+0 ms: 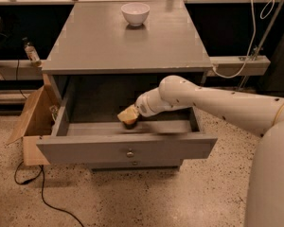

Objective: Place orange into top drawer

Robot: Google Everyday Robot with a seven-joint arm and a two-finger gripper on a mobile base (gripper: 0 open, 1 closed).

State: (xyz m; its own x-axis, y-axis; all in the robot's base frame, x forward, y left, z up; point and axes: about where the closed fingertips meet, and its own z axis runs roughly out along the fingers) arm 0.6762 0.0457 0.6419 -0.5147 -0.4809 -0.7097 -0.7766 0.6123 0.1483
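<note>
The top drawer (85, 148) of the grey cabinet is pulled open, with its flat front panel and small round knob (129, 153) facing me. My gripper (128, 115) reaches into the drawer from the right and hangs low over the drawer floor near its middle. Its tan tip points left. A small orange-brown patch (129, 123) shows just under the tip; I cannot tell whether it is the orange. No orange shows anywhere else. My white arm (213, 103) crosses the drawer's right side.
A white bowl (135, 13) stands at the back of the cabinet top (123, 41). The lower drawer front (135, 164) is below the open drawer. An open cardboard box (33, 122) and a black cable (42, 197) lie on the speckled floor to the left.
</note>
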